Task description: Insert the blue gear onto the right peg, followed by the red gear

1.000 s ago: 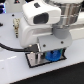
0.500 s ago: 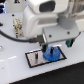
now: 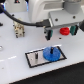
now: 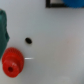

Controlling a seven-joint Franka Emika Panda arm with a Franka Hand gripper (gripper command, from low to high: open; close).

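**Blue gear seated, red gear still on the bench**

Your tool point(image 3: 64, 31) is open and empty, raised above the bench point(image 3: 15, 57). The blue gear point(image 3: 50, 53) sits on the black plate point(image 3: 33, 58), over the exterior view's right peg.

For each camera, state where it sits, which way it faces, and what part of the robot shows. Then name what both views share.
Exterior view: sits off the arm, above the white table, looking down at the black plate carrying the blue gear; the arm and hand show.
Wrist view: rides the wrist, facing down at the table; a dark finger shows at one edge.
Shared: the red gear on the table.
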